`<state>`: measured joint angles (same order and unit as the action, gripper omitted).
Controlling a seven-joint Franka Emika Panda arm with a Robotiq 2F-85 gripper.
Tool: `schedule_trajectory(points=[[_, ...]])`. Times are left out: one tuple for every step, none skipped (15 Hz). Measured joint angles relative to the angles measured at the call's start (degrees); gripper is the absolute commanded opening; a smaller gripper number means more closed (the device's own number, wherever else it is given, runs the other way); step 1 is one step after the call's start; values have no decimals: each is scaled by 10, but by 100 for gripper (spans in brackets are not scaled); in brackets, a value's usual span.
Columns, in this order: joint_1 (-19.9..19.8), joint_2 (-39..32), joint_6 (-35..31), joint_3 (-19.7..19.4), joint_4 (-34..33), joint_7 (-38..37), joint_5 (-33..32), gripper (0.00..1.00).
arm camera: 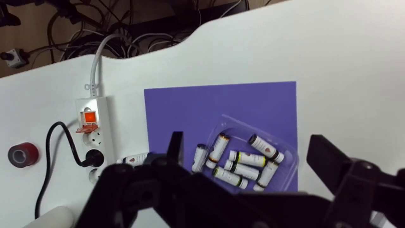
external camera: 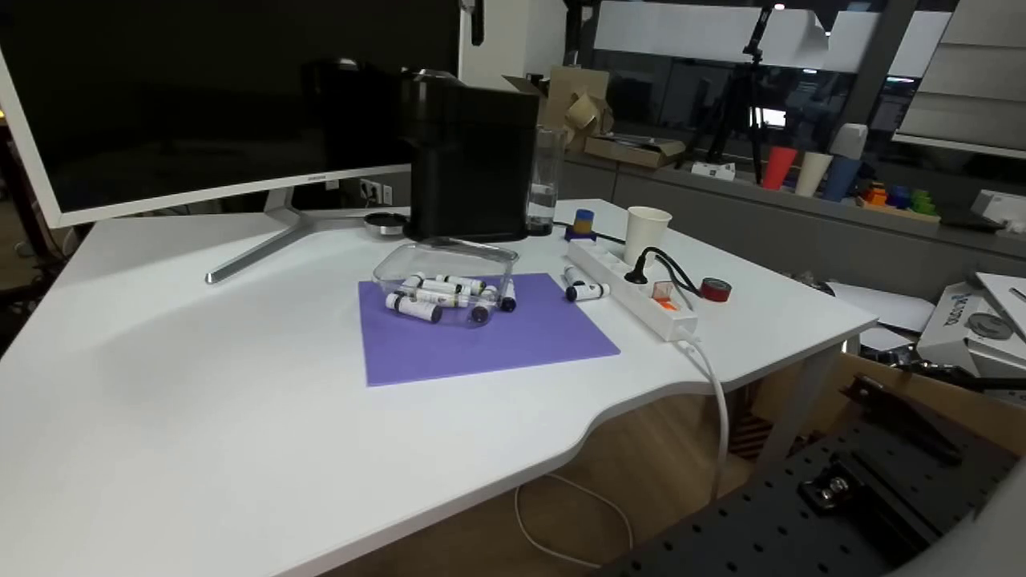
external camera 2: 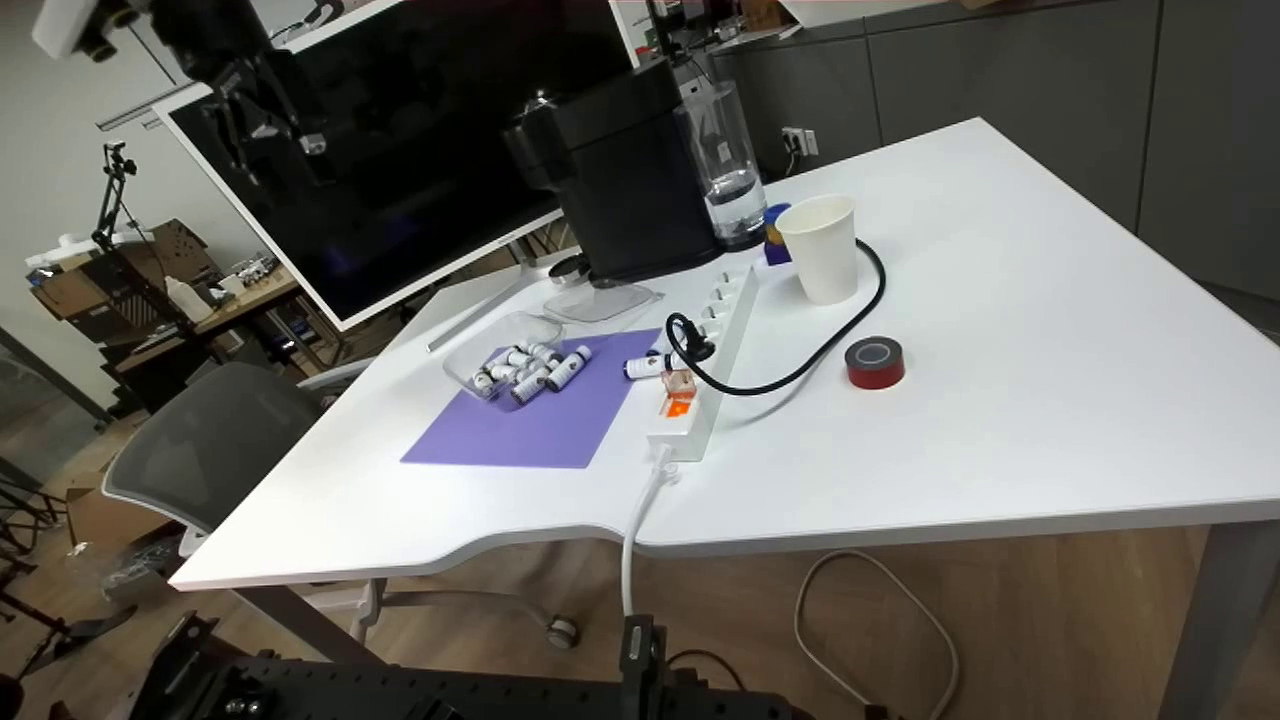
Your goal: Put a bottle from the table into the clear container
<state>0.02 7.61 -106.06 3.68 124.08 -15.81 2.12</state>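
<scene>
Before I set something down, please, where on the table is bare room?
Two wide patches look bare: the table between the screen's foot and its near edge, beside the purple mat; and beyond the tape, away from the power strip. Crowded: from the clear container with its bottles across to the cup.

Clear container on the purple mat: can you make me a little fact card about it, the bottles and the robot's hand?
Clear container: standing on the purple mat
Inside bottles: at least six, lying jumbled
Outside bottle: one, on the mat beside the container
Loose bottles: two in view, lying near the power strip
Hand: open, holding nothing, raised clear of the bottles
</scene>
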Motion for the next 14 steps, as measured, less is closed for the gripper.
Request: schedule_trajectory(points=[[-6, -15, -17, -5, -7, -15, 0, 100], [-11, -32, -38, -11, -14, -30, 0, 100], [-16, -50, -60, -17, -20, -45, 0, 100], [-20, -68, -83, -24, -24, -60, 0, 100], [-23, -85, -106, -30, -28, -76, 0, 100], [-26, -102, -129, -38, -30, -91, 2, 100], [-28, -118, -149, -45, -32, -104, 5, 100], [-30, -134, -168, -53, -32, -117, 12, 100], [-32, -150, -187, -61, -33, -128, 20, 100], [-33, -165, -204, -69, -33, -138, 29, 100], [-35, -181, -222, -77, -32, -148, 40, 100], [-36, -194, -238, -84, -32, -158, 51, 100], [-37, -206, -253, -90, -32, -168, 65, 100], [-37, -216, -262, -94, -32, -178, 79, 100]])
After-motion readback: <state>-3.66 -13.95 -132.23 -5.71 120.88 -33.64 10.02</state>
